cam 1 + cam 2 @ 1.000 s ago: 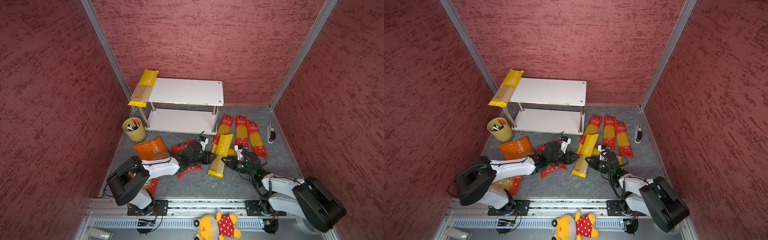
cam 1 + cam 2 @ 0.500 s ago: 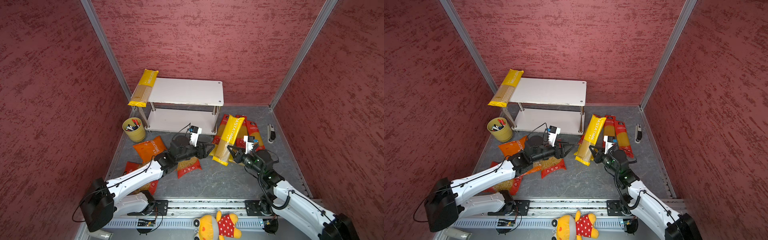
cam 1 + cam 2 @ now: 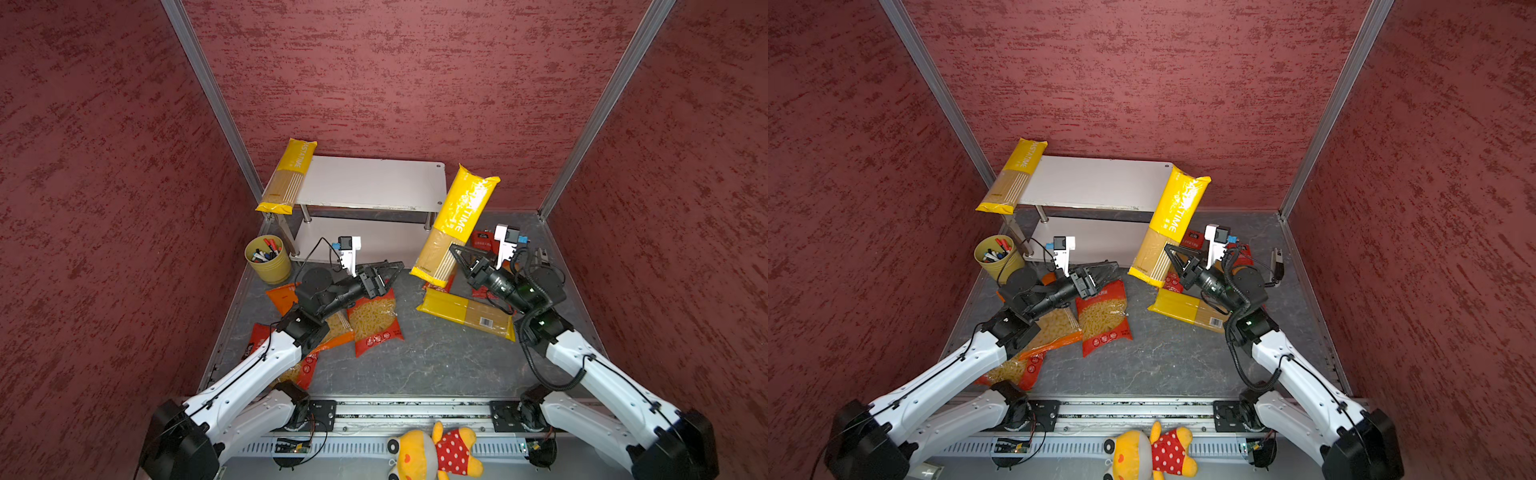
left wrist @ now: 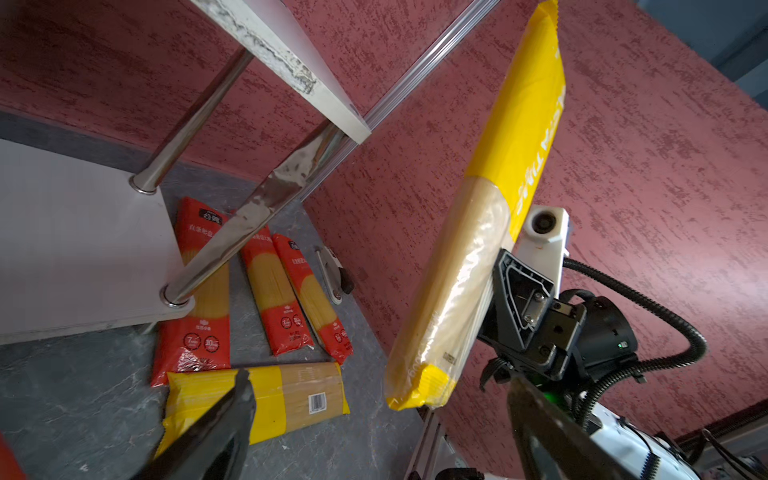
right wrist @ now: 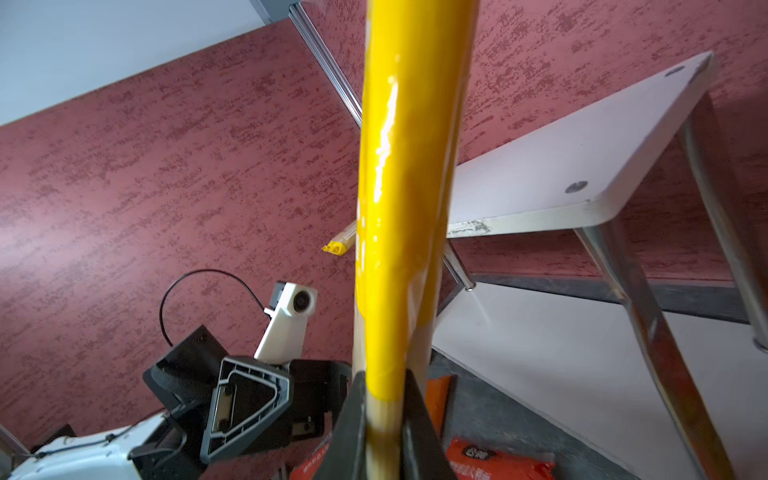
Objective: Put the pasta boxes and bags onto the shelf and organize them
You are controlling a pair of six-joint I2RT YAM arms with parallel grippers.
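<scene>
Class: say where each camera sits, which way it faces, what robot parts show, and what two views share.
Both top views: overhead, front, looking down on the white two-tier shelf; both grippers show.
Left wrist: faces the right gripper; its open left gripper shows.
Right wrist: looks along the long yellow spaghetti pack its fingers clamp, toward the shelf.
All share that pack.

Red packs (image 3: pixel 482 240) (mostly) behind yellow pack (image 3: pixel 461 208)

Lab robot cell: red textured walls (image 3: pixel 395 75), aluminium frame posts (image 3: pixel 211 95), grey floor (image 3: pixel 436 365).
</scene>
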